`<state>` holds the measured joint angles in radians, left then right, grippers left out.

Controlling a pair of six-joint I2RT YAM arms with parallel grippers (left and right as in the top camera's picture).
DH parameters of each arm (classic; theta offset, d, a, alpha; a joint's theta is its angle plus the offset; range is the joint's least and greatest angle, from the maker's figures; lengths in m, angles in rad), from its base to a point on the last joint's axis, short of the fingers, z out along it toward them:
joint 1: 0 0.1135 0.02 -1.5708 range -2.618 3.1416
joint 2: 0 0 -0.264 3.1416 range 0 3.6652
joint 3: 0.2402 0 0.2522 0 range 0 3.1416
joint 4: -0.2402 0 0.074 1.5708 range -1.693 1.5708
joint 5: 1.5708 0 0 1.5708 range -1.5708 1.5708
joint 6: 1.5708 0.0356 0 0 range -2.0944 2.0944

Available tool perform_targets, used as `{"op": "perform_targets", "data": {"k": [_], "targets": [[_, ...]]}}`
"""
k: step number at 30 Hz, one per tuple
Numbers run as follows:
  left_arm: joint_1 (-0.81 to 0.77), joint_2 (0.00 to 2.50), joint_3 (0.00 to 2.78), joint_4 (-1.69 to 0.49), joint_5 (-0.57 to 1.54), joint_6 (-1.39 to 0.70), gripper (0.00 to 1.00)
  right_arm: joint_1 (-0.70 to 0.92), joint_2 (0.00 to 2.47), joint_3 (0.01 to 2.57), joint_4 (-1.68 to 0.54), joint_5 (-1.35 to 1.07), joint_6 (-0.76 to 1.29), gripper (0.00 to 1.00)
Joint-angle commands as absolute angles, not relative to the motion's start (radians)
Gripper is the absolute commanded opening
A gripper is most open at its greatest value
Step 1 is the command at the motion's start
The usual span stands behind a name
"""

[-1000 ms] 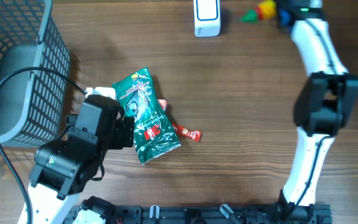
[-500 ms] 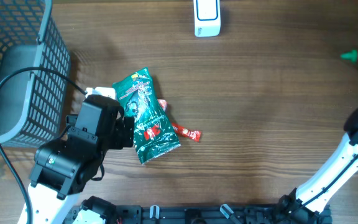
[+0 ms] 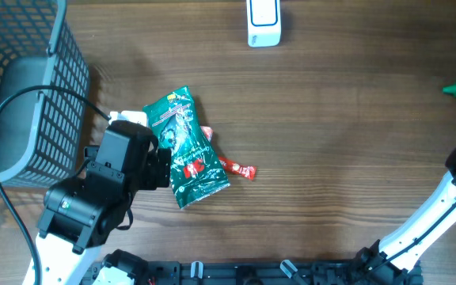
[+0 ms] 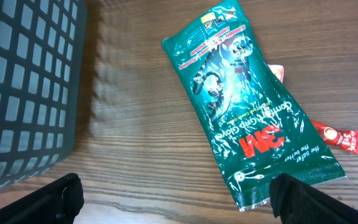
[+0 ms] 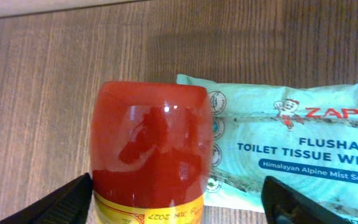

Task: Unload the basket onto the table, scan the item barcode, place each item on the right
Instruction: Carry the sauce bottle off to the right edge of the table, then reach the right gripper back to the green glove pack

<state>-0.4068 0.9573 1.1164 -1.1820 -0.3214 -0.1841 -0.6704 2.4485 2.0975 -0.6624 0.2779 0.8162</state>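
Wide-open left tool (image 4: 179, 202) is nearer: packet (image 4: 247, 106) lies just ahead, long axis slanting right; right tool (image 5: 179, 202) gapes around bottle (image 5: 151, 143).

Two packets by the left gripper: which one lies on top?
The big green 3M pouch; it overlaps the small red sachet, whose end sticks out from under its right edge.

Beneath me the worktop (image 3: 331, 158) is matt, grained wood; the green packet (image 4: 241, 106) is glossy crinkled film; the red bottle (image 5: 148, 149) is shiny, smooth plastic.
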Motion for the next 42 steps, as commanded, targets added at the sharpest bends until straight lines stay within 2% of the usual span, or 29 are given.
{"op": "perform_targets", "data": {"k": [1, 7, 13, 18, 22, 28, 33, 37, 42], "targets": [[-0.408, 0.956, 1.116, -1.179, -0.331, -0.172, 1.0, -0.669, 2.458, 2.122, -0.669, 0.267, 0.74, 0.99], [-0.408, 0.956, 1.116, -1.179, -0.331, -0.172, 1.0, -0.669, 2.31, 2.123, -0.641, 0.15, 0.703, 1.0], [-0.408, 0.956, 1.116, -1.179, -0.331, -0.172, 1.0, -0.659, 2.131, 2.123, -0.714, -0.308, 0.71, 1.0], [-0.408, 0.956, 1.116, -1.179, -0.331, -0.172, 1.0, -0.622, 2.094, 2.122, -0.976, -0.589, 0.674, 1.0], [-0.408, 0.956, 1.116, -1.179, -0.331, -0.172, 1.0, -0.549, 2.094, 2.12, -1.209, -0.616, 0.571, 1.0], [-0.408, 0.956, 1.116, -1.179, -0.331, -0.172, 1.0, -0.295, 2.094, 2.119, -1.365, -0.612, 0.428, 1.0], [-0.408, 0.956, 1.116, -1.179, -0.331, -0.172, 1.0, 0.013, 2.104, 2.119, -1.397, -0.551, 0.307, 1.0], [-0.408, 0.956, 1.116, -1.179, -0.331, -0.172, 1.0, 0.229, 2.12, 2.06, -1.336, -0.551, 0.297, 1.0], [-0.408, 0.956, 1.116, -1.179, -0.331, -0.172, 1.0, 0.418, 2.148, 1.911, -1.242, -0.555, 0.297, 1.0]]}}
